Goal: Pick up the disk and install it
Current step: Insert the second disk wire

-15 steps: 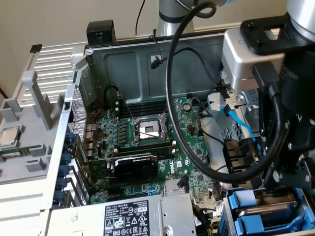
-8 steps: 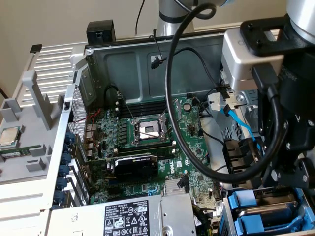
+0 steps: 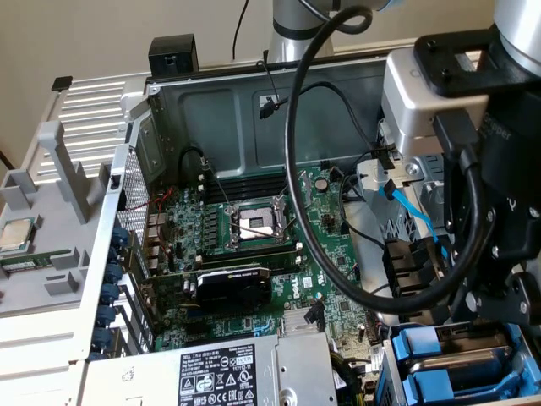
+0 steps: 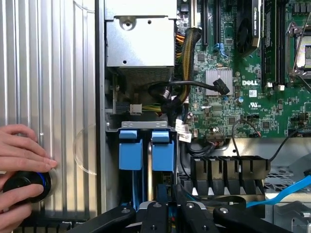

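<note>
Two blue carrier fronts sit side by side, level with each other, in the drive bay of the open computer case [image 4: 102, 73]. The disk [image 4: 163, 151] is the carrier in line with my gripper, and its silver body shows in the bay, between the blue parts. The other blue carrier [image 4: 130, 150] stands beside it. My gripper [image 4: 172, 206] hangs right over the disk's end with its fingers close together, shut; I cannot tell whether they touch it. In the exterior view the gripper [image 3: 489, 320] is low at the right, just above the blue carriers [image 3: 423, 348].
A person's hand [image 4: 22, 167] rests on a black knob on the ribbed case panel. The grey power-supply box [image 4: 140, 41] lies beside the bay. The motherboard [image 3: 254, 245], a loose black cable loop [image 3: 338, 279] and a blue data cable [image 4: 286, 191] are close by.
</note>
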Controlling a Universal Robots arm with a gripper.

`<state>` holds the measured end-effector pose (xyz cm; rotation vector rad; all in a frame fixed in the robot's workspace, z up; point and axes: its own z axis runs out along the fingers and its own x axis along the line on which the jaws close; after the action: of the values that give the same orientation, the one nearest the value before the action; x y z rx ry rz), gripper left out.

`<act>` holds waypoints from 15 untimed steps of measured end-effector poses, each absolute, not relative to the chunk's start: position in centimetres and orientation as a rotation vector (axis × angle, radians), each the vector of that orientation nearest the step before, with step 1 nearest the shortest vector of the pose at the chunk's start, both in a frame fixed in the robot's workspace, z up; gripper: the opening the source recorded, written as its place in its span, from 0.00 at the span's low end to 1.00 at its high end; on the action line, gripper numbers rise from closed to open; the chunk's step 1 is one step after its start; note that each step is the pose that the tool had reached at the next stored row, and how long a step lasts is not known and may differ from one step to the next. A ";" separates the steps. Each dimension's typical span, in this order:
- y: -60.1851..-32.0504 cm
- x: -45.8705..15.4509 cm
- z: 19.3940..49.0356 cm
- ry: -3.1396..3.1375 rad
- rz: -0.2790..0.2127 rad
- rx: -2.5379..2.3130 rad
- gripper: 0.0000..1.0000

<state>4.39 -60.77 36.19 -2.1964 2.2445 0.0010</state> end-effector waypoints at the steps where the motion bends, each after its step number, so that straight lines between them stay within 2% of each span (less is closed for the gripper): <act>1: -60.8 4.4 36.2 2.245 0.001 -2.196 0.17; 15: -60.8 4.6 36.0 2.251 0.001 -2.189 0.17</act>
<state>4.59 -60.82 35.97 -2.1891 2.2513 0.0011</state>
